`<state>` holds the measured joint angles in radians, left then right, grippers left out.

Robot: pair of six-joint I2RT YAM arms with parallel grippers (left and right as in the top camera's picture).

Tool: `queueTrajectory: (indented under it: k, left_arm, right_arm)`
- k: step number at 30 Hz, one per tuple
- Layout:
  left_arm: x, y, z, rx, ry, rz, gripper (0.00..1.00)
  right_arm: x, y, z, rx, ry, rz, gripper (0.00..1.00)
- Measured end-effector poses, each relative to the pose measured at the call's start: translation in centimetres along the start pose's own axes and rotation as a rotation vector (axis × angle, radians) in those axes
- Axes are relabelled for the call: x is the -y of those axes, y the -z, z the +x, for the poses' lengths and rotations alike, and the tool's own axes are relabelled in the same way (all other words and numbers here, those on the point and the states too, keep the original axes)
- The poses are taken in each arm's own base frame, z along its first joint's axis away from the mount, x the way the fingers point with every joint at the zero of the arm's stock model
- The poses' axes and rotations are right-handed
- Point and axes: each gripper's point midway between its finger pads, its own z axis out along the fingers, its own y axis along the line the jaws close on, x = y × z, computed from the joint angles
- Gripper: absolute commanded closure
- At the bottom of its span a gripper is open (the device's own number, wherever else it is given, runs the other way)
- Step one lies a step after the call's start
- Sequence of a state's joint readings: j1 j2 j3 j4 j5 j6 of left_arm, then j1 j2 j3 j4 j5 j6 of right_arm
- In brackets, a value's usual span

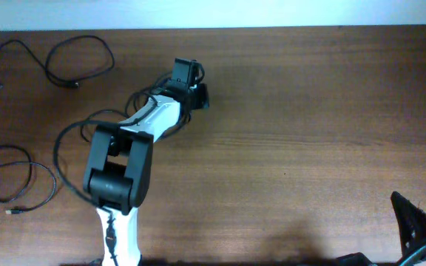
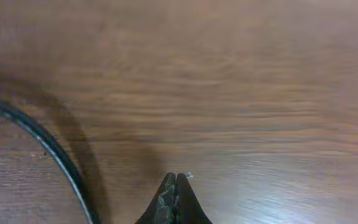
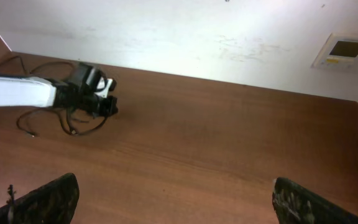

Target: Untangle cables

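Note:
My left gripper (image 1: 200, 94) is stretched over the table's upper middle. In the left wrist view its fingers (image 2: 176, 178) are pressed shut, with a tiny pale speck at the tips. A thin black cable (image 2: 48, 146) curves along the wood to their left, outside the fingers. The same cable (image 1: 71, 130) loops under and around the left arm; it also shows in the right wrist view (image 3: 39, 121). Two more cables lie apart: a loop at the far left (image 1: 80, 44) and a coil at the left edge (image 1: 32, 171). My right gripper (image 3: 176, 186) is open and empty at the near right corner (image 1: 420, 233).
One of the two separate cables lies in the far left corner. The left arm's white link (image 1: 150, 117) and black base (image 1: 117, 174) lie over the looped cable. A white wall (image 3: 185, 37) runs behind the table's far edge.

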<state>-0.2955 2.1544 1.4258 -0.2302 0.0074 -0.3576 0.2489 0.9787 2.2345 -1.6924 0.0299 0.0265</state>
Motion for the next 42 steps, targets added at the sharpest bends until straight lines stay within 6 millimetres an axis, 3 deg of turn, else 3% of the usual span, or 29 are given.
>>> queueTrajectory:
  k: [4,9,15,18,21,24,25,26,27,28,29,30,34,37,41,42]
  left_arm:
    - [-2.4,-0.4,0.3,0.004,-0.002,-0.133,1.00]
    - [-7.8,1.5,1.3,-0.040,-0.020,-0.413,1.00]
    - [-12.7,3.1,2.0,-0.101,-0.025,-0.568,1.00]
    - [-13.2,4.4,3.3,-0.191,-0.082,-0.572,1.00]
    - [-11.5,6.6,2.8,-0.210,-0.086,-0.477,1.00]
    - [-8.0,15.6,-2.3,-0.057,-0.061,-0.350,1.00]
    - [-7.2,19.8,-3.4,0.003,-0.054,-0.323,0.89]
    - [-6.6,24.6,-3.9,0.061,-0.047,-0.297,0.87]
    - [-6.4,27.9,-3.9,0.104,-0.046,-0.280,0.71]
    - [-6.2,34.9,-3.0,0.205,-0.038,-0.250,0.04]
    - [-6.2,36.7,-2.5,0.226,-0.043,-0.245,0.01]
    - [-6.8,38.3,0.0,0.180,-0.046,-0.254,0.01]
    - [-8.1,46.9,6.0,0.286,-0.034,-0.226,0.01]
    - [-9.0,49.8,9.7,0.317,-0.031,-0.216,0.01]
    - [-10.6,50.8,15.7,0.215,-0.041,-0.239,0.01]
    - [-10.7,51.4,16.3,0.242,-0.035,-0.231,0.01]
  right_arm:
    - [0.0,0.0,0.0,0.000,0.000,0.000,0.02]
    - [0.0,0.0,0.0,0.000,0.000,0.000,0.01]
    - [0.0,0.0,0.0,0.000,0.000,0.000,0.02]
    - [0.0,0.0,0.0,0.001,0.000,0.000,0.02]
    - [0.0,0.0,0.0,0.000,0.000,0.000,0.01]
    - [0.0,0.0,0.0,0.002,0.000,0.000,0.01]
    - [0.0,0.0,0.0,0.002,0.000,0.000,0.01]
    - [0.0,0.0,-0.1,0.003,0.000,0.000,0.02]
    - [0.0,0.0,0.0,0.000,0.000,0.000,0.01]
    - [0.0,0.0,0.0,0.000,0.000,0.000,0.01]
    - [0.0,0.0,0.0,0.001,-0.001,0.000,0.02]
    - [0.0,0.0,0.0,0.001,-0.001,0.000,0.01]
    - [0.0,0.1,0.0,0.003,0.000,0.000,0.01]
    - [0.0,0.1,0.0,0.003,0.000,0.000,0.01]
    - [0.0,0.1,0.0,0.002,0.000,0.000,0.01]
    - [0.0,0.1,0.0,0.002,-0.001,0.000,0.02]
